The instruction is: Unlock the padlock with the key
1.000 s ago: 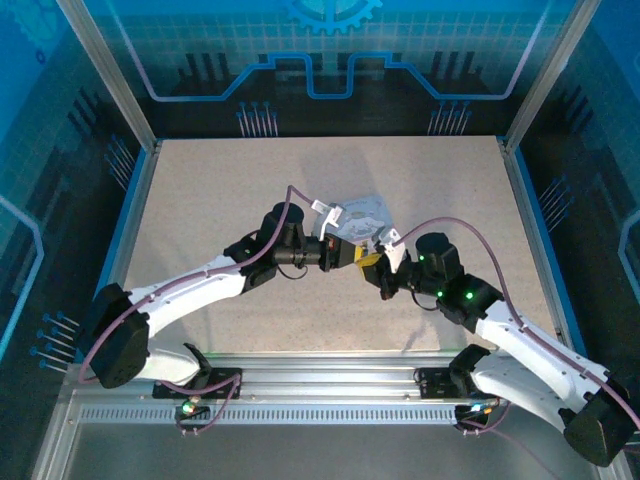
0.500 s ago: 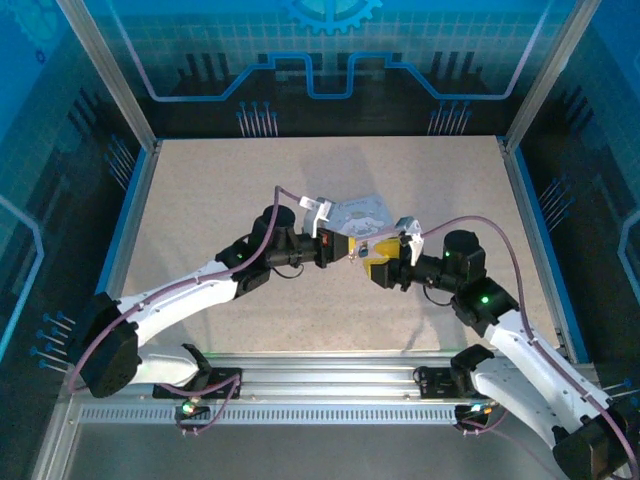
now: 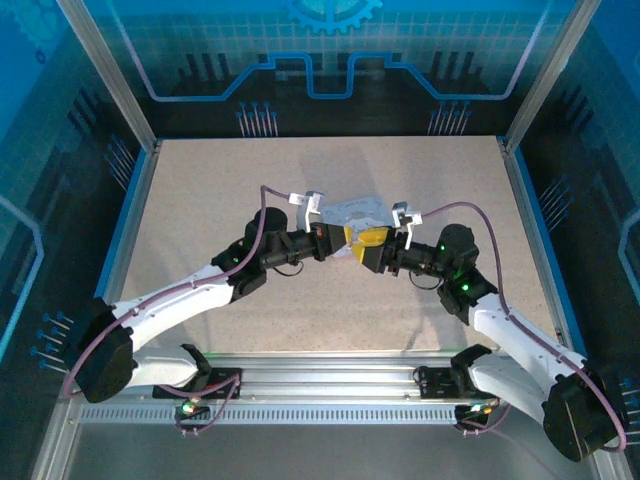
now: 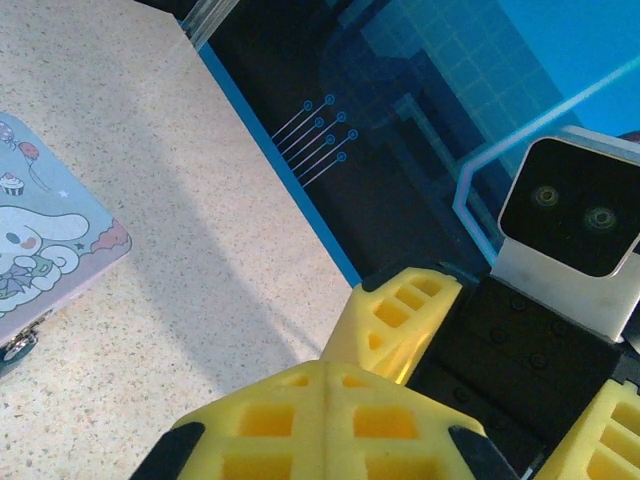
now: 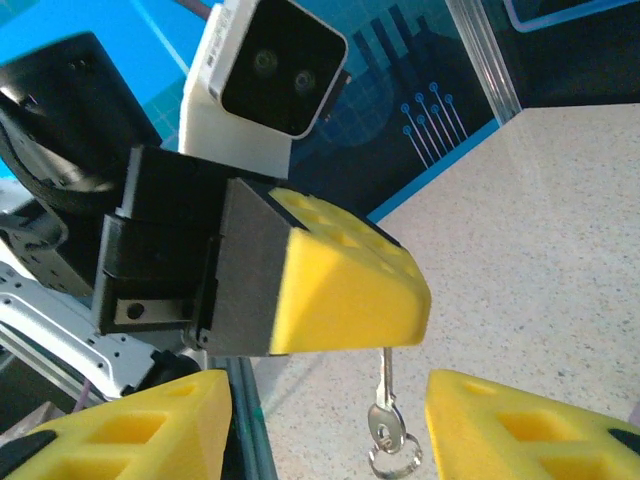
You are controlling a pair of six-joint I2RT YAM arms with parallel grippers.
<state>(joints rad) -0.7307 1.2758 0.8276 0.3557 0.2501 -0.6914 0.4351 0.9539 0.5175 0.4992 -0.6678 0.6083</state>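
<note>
My left gripper [image 5: 372, 305] is shut on the key [image 5: 384, 405]. It pinches the tip of the blade, and the silver head and its small ring hang down below the yellow fingers. My right gripper [image 5: 330, 435] stands open right in front, one finger on each side of the hanging key and not touching it. In the top view both grippers meet nose to nose above the table's middle, the left gripper [image 3: 349, 238] and the right gripper [image 3: 371, 251]. A small dark metal piece [image 4: 14, 347] sits at the tin's edge. I cannot tell whether it is the padlock.
A pastel cartoon-printed tin [image 3: 362, 209] lies on the speckled table just beyond the grippers, and it is the same tin [image 4: 45, 250] that shows at the left of the left wrist view. A blue rail [image 3: 534, 240] and a glass wall bound the table on the right.
My right gripper has gone from shut to open and turned level to face the left one. Both grippers have moved a little toward the far side, nearer the tin.
</note>
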